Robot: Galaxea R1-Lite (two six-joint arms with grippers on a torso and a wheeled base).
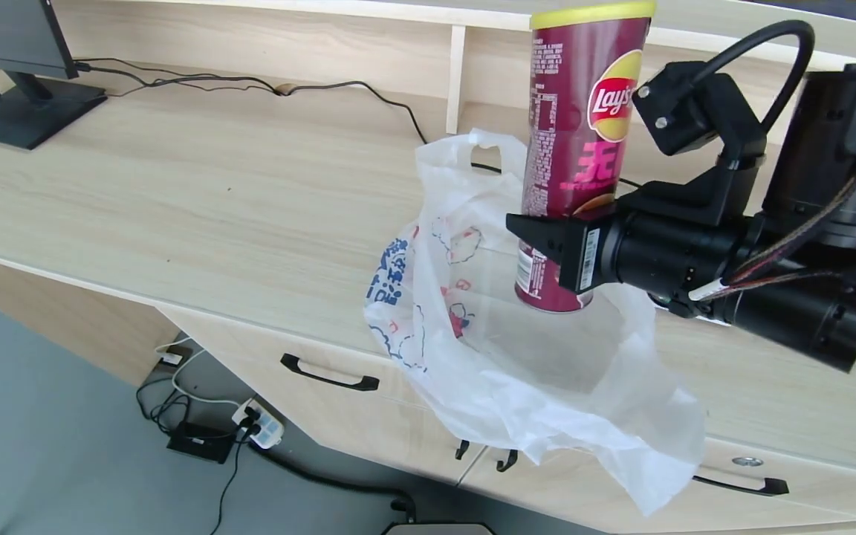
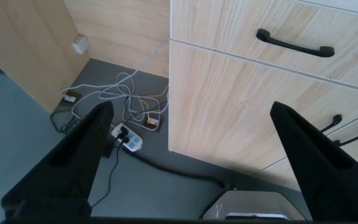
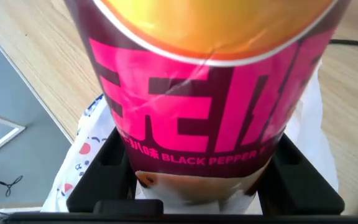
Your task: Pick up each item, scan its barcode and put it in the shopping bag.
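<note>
- One left gripper [image 2: 191,168] hangs low in front of the drawer fronts [image 2: 241,106], its two black fingers [image 2: 73,168] spread wide with nothing between them; a white power strip [image 2: 128,140] lies on the floor below
- One right gripper [image 1: 556,256] comes in from the right side, clamped around the lower part of the one can [image 1: 584,134]
- The can is a tall maroon tube with a yellow lid, a yellow and red logo, pink characters and fine white print down its side; a white label sits near its base
- Its long axis runs vertical, lid up and base down, nearly upright
- The base hangs over the open mouth of the one shopping bag [image 1: 532,364]; whether it touches the plastic cannot be told
- The bag is thin white plastic with blue and red prints, slumped over the front edge of the counter [image 1: 212,200] and drooping between two long black handles [image 1: 330,373] on the drawers
- Farther back on the counter are one black monitor stand [image 1: 23,108] and black cables [image 1: 198,83] trailing along the back wall
</note>
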